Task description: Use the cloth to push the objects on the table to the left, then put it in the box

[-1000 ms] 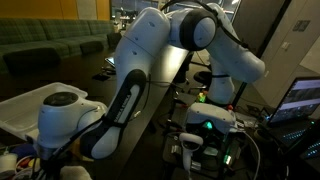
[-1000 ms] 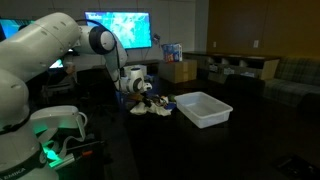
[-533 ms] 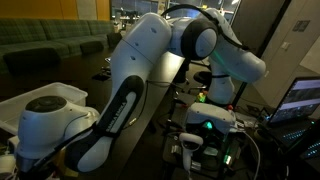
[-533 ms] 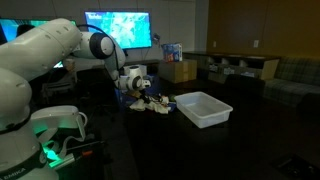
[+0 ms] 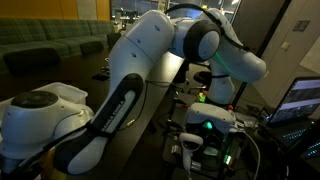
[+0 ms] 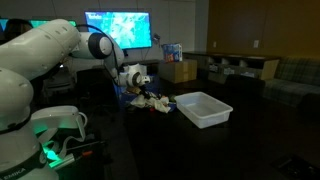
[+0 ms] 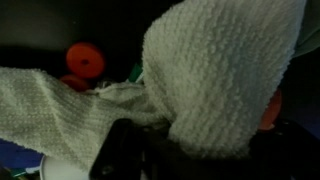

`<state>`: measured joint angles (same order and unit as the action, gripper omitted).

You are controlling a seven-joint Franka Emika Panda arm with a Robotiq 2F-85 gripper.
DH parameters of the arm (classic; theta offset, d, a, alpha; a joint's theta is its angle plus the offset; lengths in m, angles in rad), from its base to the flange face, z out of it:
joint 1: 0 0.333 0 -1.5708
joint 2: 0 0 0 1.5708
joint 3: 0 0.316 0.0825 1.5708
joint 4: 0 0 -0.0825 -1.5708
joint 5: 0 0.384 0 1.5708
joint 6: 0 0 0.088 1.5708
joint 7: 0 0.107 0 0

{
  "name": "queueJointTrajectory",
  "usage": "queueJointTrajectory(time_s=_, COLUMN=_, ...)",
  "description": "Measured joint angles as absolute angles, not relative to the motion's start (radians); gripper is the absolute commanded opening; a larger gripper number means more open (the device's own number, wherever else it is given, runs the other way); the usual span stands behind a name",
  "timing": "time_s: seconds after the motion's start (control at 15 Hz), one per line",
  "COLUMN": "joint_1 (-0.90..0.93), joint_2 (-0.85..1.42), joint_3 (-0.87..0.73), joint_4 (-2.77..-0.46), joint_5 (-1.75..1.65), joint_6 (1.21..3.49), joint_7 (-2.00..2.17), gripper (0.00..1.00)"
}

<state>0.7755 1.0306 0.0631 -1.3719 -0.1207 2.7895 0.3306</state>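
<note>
My gripper [image 6: 140,86] is low over the dark table, shut on the white terry cloth [image 7: 215,70], which fills most of the wrist view and drapes to the left. The cloth also shows as a pale heap under the gripper in an exterior view [image 6: 155,101]. Small objects lie beside it: an orange-red round piece [image 7: 85,60], a second red piece [image 7: 72,82] and something orange at the right edge [image 7: 272,108]. The white box [image 6: 203,108] stands just right of the cloth. The fingertips are visible below the cloth.
A cardboard box [image 6: 180,71] and a bright screen [image 6: 118,28] are behind the table. In an exterior view the arm [image 5: 150,60] blocks most of the scene; a white bin [image 5: 40,105] shows at lower left. A green-lit control unit [image 6: 60,130] sits near the base.
The gripper and cloth have shifted slightly along the table beside the box. The arm's near link has swung lower left in the exterior view.
</note>
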Motion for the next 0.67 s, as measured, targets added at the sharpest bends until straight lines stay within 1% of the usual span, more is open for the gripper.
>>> queueJointTrajectory(time_s=0.27, joint_1=0.745, joint_2=0.95, joint_3=0.06, joint_4=-1.432, joint_5=-0.121, joint_6=2.79, joint_7=0.31, gripper=0.01)
queueJointTrajectory(time_s=0.67, joint_1=0.624, joint_2=0.704, joint_3=0.115, joint_4=-1.657, joint_5=-0.121, joint_6=2.752, joint_7=0.21, gripper=0.0)
